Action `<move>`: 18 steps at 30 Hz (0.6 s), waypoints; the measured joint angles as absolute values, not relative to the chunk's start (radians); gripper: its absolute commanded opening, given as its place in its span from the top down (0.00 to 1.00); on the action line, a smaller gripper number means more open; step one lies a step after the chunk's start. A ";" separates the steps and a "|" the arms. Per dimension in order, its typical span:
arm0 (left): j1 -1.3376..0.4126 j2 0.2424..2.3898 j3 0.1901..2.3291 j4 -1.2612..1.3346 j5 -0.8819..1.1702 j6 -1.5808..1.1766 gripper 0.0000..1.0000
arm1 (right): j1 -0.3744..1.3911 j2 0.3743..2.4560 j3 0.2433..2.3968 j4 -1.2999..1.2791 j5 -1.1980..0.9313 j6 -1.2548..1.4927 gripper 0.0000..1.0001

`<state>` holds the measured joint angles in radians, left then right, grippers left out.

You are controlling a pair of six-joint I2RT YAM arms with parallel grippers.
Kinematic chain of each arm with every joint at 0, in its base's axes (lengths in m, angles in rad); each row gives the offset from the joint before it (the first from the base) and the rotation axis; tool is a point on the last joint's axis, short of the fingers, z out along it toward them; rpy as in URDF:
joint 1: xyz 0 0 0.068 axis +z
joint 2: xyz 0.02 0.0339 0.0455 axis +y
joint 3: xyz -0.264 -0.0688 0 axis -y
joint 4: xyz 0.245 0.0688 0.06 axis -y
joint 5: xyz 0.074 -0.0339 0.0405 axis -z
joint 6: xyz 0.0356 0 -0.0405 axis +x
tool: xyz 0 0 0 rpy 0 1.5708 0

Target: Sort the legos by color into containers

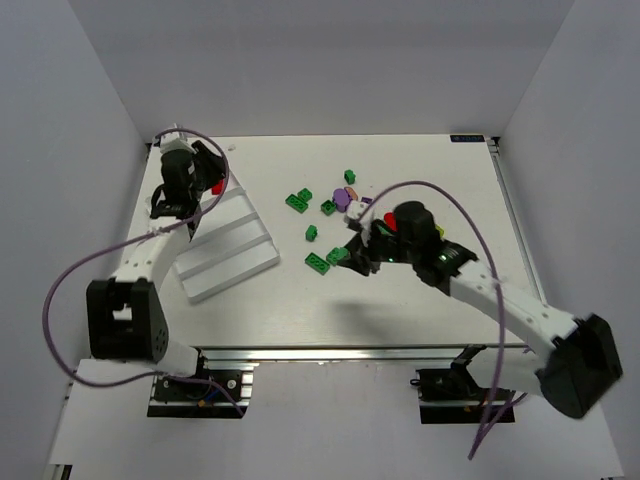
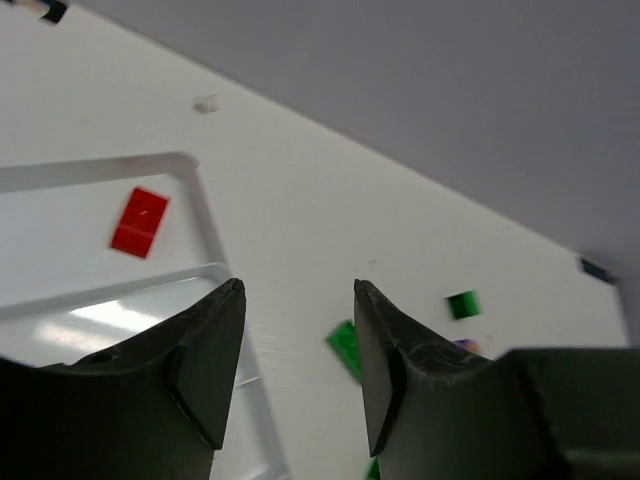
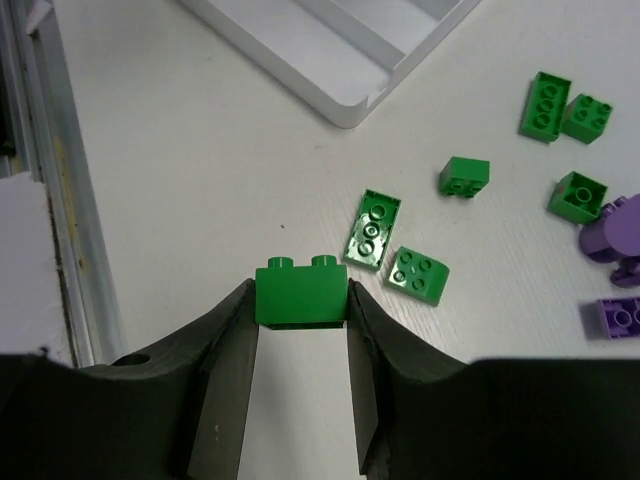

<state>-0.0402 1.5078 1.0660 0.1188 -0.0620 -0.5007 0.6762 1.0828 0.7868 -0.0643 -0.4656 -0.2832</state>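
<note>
My right gripper [image 3: 300, 300] is shut on a green brick [image 3: 300, 293], studs up, over the table near the front of the brick pile. Ahead of it lie a flat green brick [image 3: 373, 229] and a square green one [image 3: 417, 274]. In the top view this gripper [image 1: 362, 255] is right of the white tray [image 1: 240, 262]. My left gripper [image 2: 298, 288] is open and empty over the tray's far right corner [image 2: 190, 160]. A red brick [image 2: 140, 222] lies in the tray's far compartment. More green bricks [image 1: 298, 200] and purple ones [image 1: 342, 198] are scattered mid-table.
The tray's near corner [image 3: 345, 100] shows in the right wrist view. More green bricks [image 3: 545, 104] and purple bricks [image 3: 612, 228] lie to the right there. White walls close in the table on three sides. A metal rail [image 1: 515, 215] runs along the right edge.
</note>
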 measured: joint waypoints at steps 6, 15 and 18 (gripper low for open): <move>-0.036 1.305 1.021 0.178 0.088 -0.570 0.34 | 0.717 1.599 1.272 -0.157 -0.440 -0.320 1.00; -0.032 1.068 0.843 0.185 0.170 -0.612 0.24 | 0.839 2.154 1.976 -0.257 -0.386 -0.415 1.00; -0.030 0.964 0.822 0.174 0.144 -0.607 0.18 | 0.900 2.201 1.978 -0.245 -0.367 -0.445 1.00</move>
